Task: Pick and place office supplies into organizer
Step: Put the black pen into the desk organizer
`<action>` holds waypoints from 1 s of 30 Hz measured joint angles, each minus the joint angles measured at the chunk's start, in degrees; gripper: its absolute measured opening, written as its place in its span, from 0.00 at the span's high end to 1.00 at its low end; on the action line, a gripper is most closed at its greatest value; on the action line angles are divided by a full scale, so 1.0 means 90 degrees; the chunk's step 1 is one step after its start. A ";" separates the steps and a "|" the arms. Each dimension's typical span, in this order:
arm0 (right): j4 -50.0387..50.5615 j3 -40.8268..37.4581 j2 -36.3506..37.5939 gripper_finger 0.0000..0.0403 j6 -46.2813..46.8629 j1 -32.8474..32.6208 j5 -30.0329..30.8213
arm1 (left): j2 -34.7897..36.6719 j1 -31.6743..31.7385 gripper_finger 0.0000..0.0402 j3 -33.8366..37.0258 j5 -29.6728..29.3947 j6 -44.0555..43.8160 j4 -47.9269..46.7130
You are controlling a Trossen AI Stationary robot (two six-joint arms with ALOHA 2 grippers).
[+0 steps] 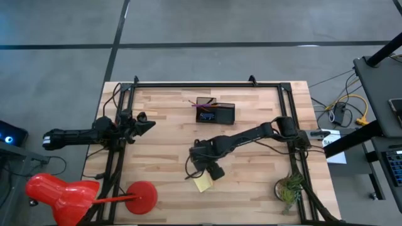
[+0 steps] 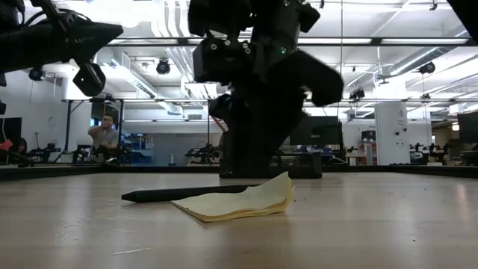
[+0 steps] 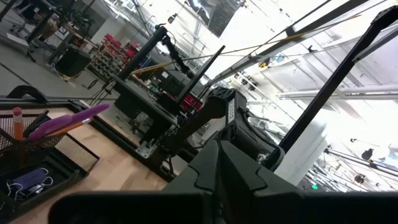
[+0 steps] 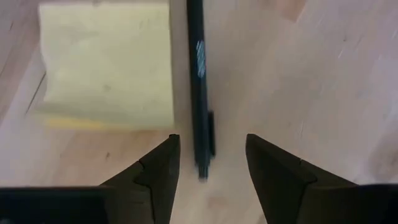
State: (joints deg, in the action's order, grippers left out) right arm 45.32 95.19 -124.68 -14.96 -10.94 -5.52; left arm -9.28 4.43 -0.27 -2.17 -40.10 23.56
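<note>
We see the right pincer [image 4: 208,165] poised above the pale wooden bench [image 1: 251,169], its two dark fingers [image 4: 152,177] spread with the clip end of a slim black pen [image 4: 199,93] lying between them, untouched. The square yellow sticky-note pad [image 4: 106,65] lies just beside the pen; from table height its top sheets curl upward. In the overhead view the pad [image 1: 202,182] sits at about six o'clock from the small black mesh organizer [image 1: 217,112], well apart from it. The organizer already holds a purple pen [image 3: 65,121]. The left pincer [image 1: 147,124] waits at nine o'clock, fingers pressed together.
</note>
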 joint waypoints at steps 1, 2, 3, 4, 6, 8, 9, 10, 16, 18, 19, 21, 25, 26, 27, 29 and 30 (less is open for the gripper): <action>-0.0166 -0.0055 0.0000 0.58 0.0014 -0.0014 0.0007 | 0.0000 0.0000 1.00 0.0000 0.0000 0.0000 -0.0003; -0.0322 -0.0122 0.0000 0.58 0.0045 -0.0036 0.0017 | 0.0004 0.0000 1.00 0.0000 -0.0001 0.0000 -0.0006; -0.0419 -0.0196 0.0000 0.59 0.0090 -0.0058 0.0018 | 0.0005 0.0000 1.00 0.0000 -0.0001 0.0000 0.0001; -0.0511 -0.0278 -0.0001 0.59 0.0144 -0.0087 0.0016 | 0.0000 0.0000 1.00 0.0000 -0.0002 0.0000 0.0003; -0.0737 -0.0421 -0.0023 0.61 0.0196 -0.0144 0.0013 | 0.0001 0.0000 1.00 0.0000 0.0000 0.0000 -0.0009; -0.0785 -0.0526 -0.0029 0.62 0.0167 -0.0204 0.0079 | -0.0005 0.0000 1.00 0.0000 -0.0002 0.0000 0.0004; -0.0859 -0.0562 -0.0024 0.63 0.0107 -0.0230 0.0228 | -0.0003 0.0000 1.00 0.0000 0.0000 0.0000 -0.0008; -0.0902 -0.0603 -0.0022 0.64 0.0049 -0.0259 0.0395 | 0.0005 0.0000 1.00 0.0000 0.0000 0.0000 -0.0008; -0.1135 -0.0757 -0.0007 0.76 -0.0024 -0.0287 0.0821 | 0.0000 0.0000 1.00 0.0000 -0.0001 0.0000 0.0001; -0.1167 -0.0847 0.0007 0.81 -0.0050 -0.0285 0.0812 | -0.0002 0.0000 1.00 0.0000 0.0000 0.0000 -0.0006; -0.1185 -0.0898 0.0012 0.84 -0.0080 -0.0287 0.0804 | 0.0000 0.0000 1.00 0.0000 0.0000 0.0000 -0.0001; -0.1214 -0.0983 0.0024 0.90 -0.0180 -0.0285 0.0791 | -0.0006 0.0000 1.00 0.0000 0.0000 0.0000 -0.0003; -0.1065 -0.1020 0.0024 0.95 -0.0469 -0.0221 0.0920 | -0.0004 0.0000 1.00 0.0000 -0.0002 0.0000 -0.0001; -0.1017 -0.0996 0.0021 0.96 -0.0497 -0.0194 0.1063 | -0.0007 0.0000 1.00 0.0000 -0.0002 0.0000 -0.0003; -0.0919 -0.0939 0.0016 0.96 -0.0536 -0.0158 0.1243 | -0.0005 0.0000 1.00 0.0000 0.0000 0.0000 -0.0003; -0.0687 -0.0769 0.0024 0.96 -0.0578 -0.0039 0.1621 | -0.0005 0.0000 1.00 0.0000 -0.0002 0.0000 -0.0003; -0.0523 -0.0679 0.0024 0.96 -0.0580 0.0039 0.1778 | -0.0007 0.0000 1.00 0.0000 -0.0002 0.0000 -0.0001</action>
State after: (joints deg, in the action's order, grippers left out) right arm 40.61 89.08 -124.46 -20.18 -10.59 10.49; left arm -9.34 4.43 -0.27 -2.20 -40.10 23.55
